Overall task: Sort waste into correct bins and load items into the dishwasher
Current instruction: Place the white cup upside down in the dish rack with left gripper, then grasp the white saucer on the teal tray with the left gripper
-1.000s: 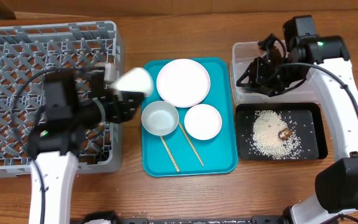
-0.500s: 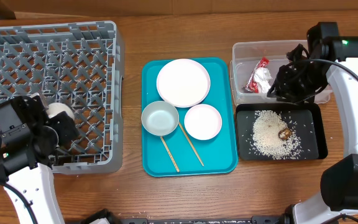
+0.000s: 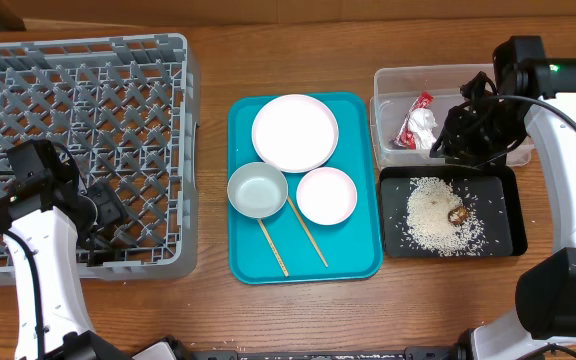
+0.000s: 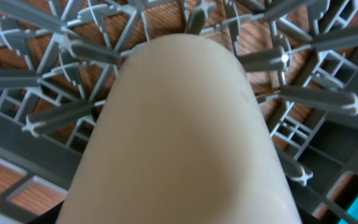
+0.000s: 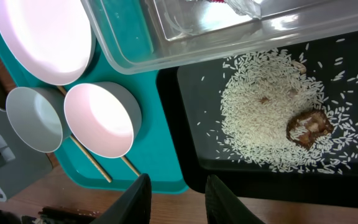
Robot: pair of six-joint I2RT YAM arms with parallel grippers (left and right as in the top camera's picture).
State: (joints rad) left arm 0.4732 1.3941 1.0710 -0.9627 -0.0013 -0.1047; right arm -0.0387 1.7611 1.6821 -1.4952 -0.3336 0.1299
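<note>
In the left wrist view the small white cup [image 4: 179,124] fills the frame, just above the lattice floor of the grey dish rack [image 4: 303,93]. My left gripper [image 3: 106,212] holds it low in the front of the rack [image 3: 88,50], right of its middle, where it hides the cup from overhead. My right gripper [image 3: 458,135] hovers open and empty over the near edge of the clear tub [image 3: 398,80], its jaws [image 5: 178,180] a little apart. The red-and-white wrapper [image 3: 417,125] lies in the tub. Rice [image 3: 438,215] and a brown scrap [image 3: 458,214] lie in the black tray [image 3: 513,215].
The teal tray [image 3: 363,255] in the middle carries the large white plate [image 3: 295,132], the grey-white bowl [image 3: 257,189], the pink-sided dish [image 3: 326,195] and two chopsticks [image 3: 308,233]. The right wrist view shows the same bowl [image 5: 33,118] and dish [image 5: 101,118].
My left arm swung the cup from beside the teal tray down into the rack's front, right of its middle. The right gripper drew back to the right, and the wrapper now lies in the tub.
</note>
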